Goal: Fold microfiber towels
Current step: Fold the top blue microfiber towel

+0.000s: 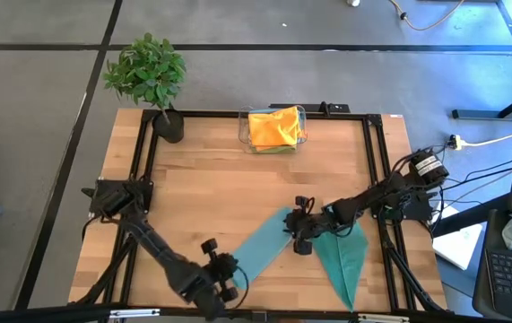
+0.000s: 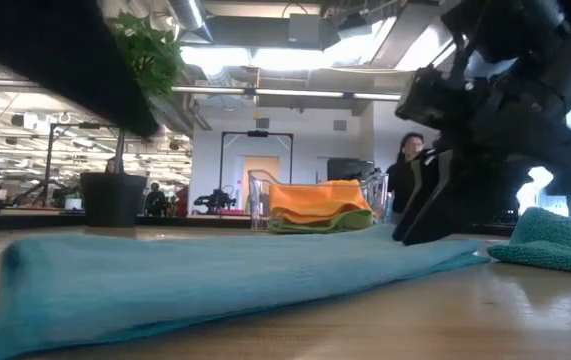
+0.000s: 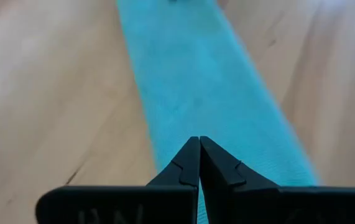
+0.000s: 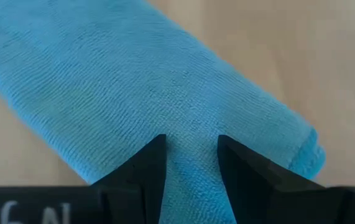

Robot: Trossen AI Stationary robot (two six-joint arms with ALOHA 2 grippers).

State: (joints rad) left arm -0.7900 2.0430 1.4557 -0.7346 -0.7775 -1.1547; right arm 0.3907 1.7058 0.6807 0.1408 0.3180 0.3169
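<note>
- Teal towel (image 1: 264, 247), high view: folded into a long strip, lying diagonally on the wooden table (image 1: 211, 188) near its front edge. Left gripper (image 1: 227, 280) sits at the strip's lower-left end, right gripper (image 1: 302, 240) at its upper-right end. A second, darker green towel (image 1: 345, 256) lies just right of it, folded to a point. Orange towel (image 1: 273, 126) sits in a clear bin (image 1: 302, 135) at the back edge; potted plant (image 1: 152, 76) at the back-left corner.
- Low view: strip lies flat across the foreground; a lime green towel (image 2: 325, 222) shows under the orange one. A person (image 2: 405, 170) stands in the room behind.
- Left wrist view: fingers (image 3: 183, 168) pressed together, tips above the teal cloth; no cloth is pinched.
- Right wrist view: fingers (image 4: 149, 165) apart, straddling the strip's end, tips down on the cloth.
</note>
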